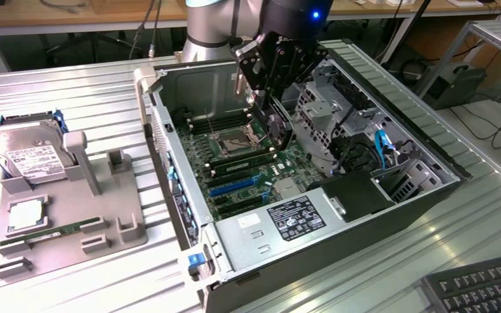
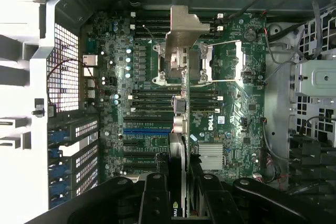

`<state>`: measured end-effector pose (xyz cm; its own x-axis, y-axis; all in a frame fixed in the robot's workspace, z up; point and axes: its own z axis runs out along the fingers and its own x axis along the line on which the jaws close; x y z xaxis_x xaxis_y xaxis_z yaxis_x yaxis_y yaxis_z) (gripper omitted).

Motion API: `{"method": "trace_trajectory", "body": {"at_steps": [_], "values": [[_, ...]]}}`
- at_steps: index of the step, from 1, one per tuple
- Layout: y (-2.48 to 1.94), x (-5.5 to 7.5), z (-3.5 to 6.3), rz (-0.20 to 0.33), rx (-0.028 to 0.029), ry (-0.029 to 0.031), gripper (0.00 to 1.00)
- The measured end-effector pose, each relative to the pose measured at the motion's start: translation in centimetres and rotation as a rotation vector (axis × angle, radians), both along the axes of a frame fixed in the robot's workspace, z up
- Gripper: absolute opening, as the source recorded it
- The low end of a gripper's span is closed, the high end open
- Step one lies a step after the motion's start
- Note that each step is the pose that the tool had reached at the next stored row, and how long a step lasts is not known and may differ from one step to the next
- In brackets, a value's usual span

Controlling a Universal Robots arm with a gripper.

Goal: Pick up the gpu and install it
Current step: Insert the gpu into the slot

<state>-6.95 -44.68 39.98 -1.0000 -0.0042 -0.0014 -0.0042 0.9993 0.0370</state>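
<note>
Open computer case (image 1: 425, 124) on the tabletop (image 1: 76, 91), with my jaws above it and clamped on the gpu (image 1: 278, 130). The gpu is a thin, flat, dark card, held upright on edge over the case. In the wrist view it appears edge-on (image 2: 181, 145) between my two black fingers (image 2: 156, 198). The end farthest from my jaws carries a silvery metal bracket (image 2: 188, 27) with a bent tab, and the gripped end shows a small green-and-white mark. The card hangs over the green motherboard (image 2: 220, 124) on the case floor, its bracket end near the processor socket (image 1: 237, 140); it does not touch the board. Blue expansion slots (image 2: 147, 130) lie beside the card. Outside the case, a grey holder (image 1: 102, 208) carries a hard drive (image 1: 29, 156).
</note>
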Motion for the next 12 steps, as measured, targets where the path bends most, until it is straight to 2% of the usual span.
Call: {"method": "trace_trajectory", "body": {"at_steps": [9, 12], "values": [[0.0, 0.02, -0.01, 0.001, 0.0001, -0.0001, 0.26], [0.0, 0.03, -0.01, 0.047, 0.0002, -0.0001, 0.26]]}}
